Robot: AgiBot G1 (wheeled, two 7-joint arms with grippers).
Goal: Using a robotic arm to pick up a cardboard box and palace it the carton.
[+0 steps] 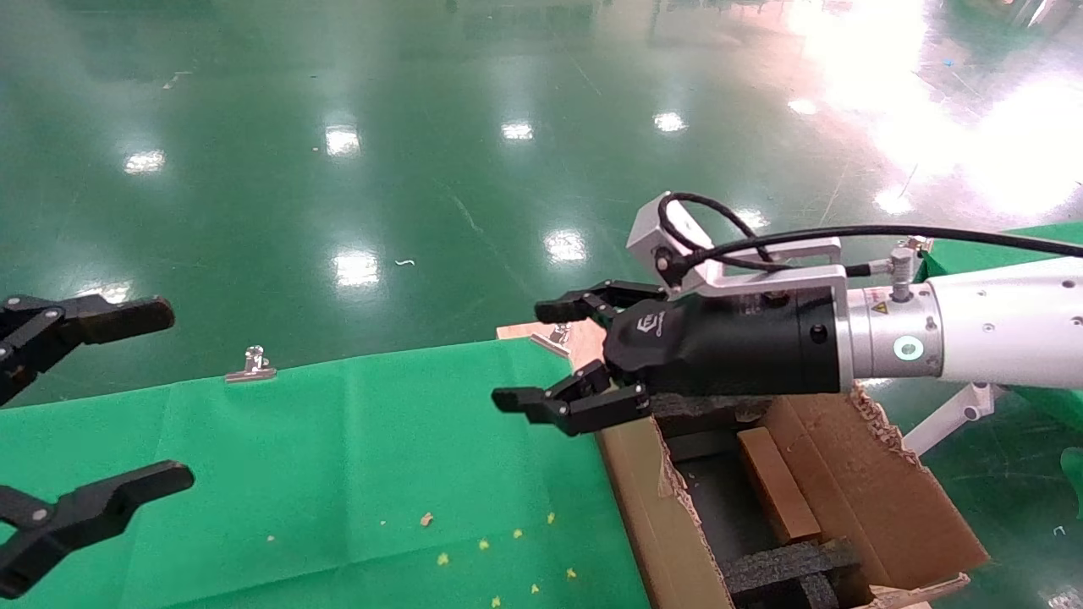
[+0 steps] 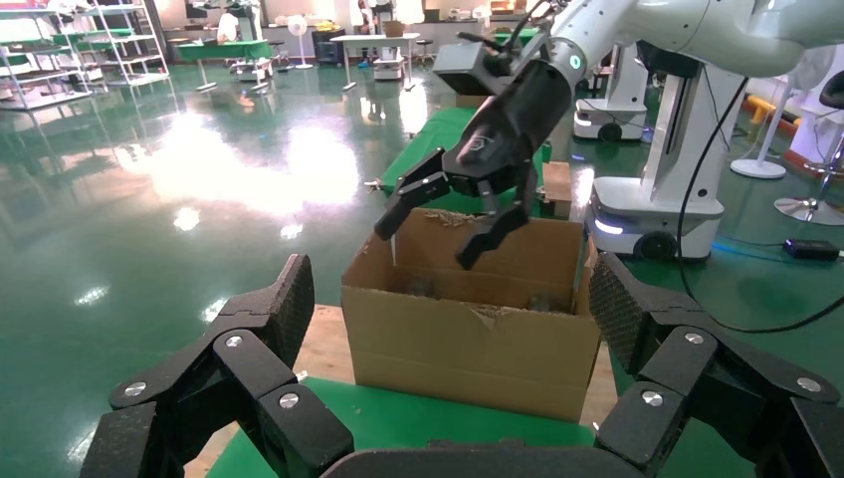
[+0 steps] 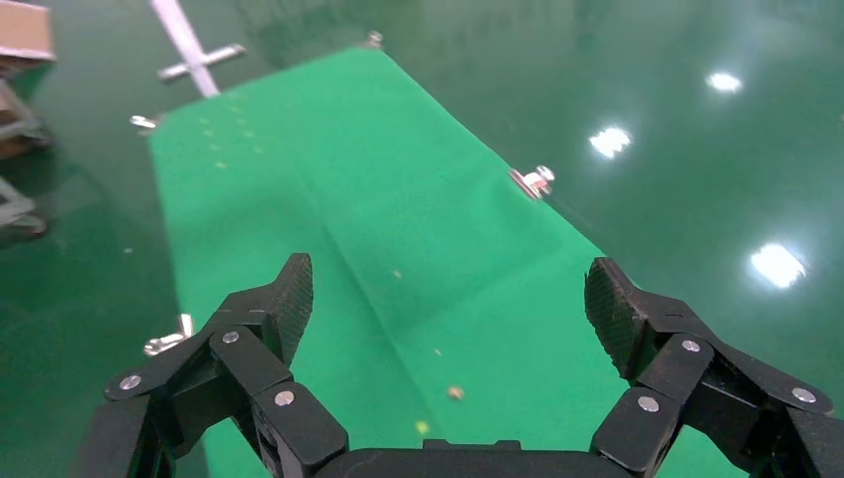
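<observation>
The robotic arm, my white right arm with a teal ring point(image 1: 907, 347), reaches left above the far end of the carton point(image 1: 650, 507). Its gripper point(image 1: 529, 355) is open and empty, out over the green table; in the right wrist view the right gripper point(image 3: 450, 299) has only green cloth point(image 3: 398, 199) between its fingers. A small flat brown cardboard box point(image 1: 777, 484) lies inside the carton between black foam inserts point(image 1: 791, 565). My left gripper point(image 1: 152, 397) hangs open and empty at the table's left edge. From the left wrist view, the left gripper point(image 2: 453, 304) faces the carton point(image 2: 468, 339), with the right gripper point(image 2: 428, 242) above it.
Metal clips point(image 1: 251, 365) pin the green cloth to the table's far edge. Small crumbs point(image 1: 482, 545) dot the cloth near the front. A wooden board point(image 1: 584, 338) lies under the carton. Glossy green floor surrounds the table. Another white robot base point(image 2: 652, 204) stands beyond the carton.
</observation>
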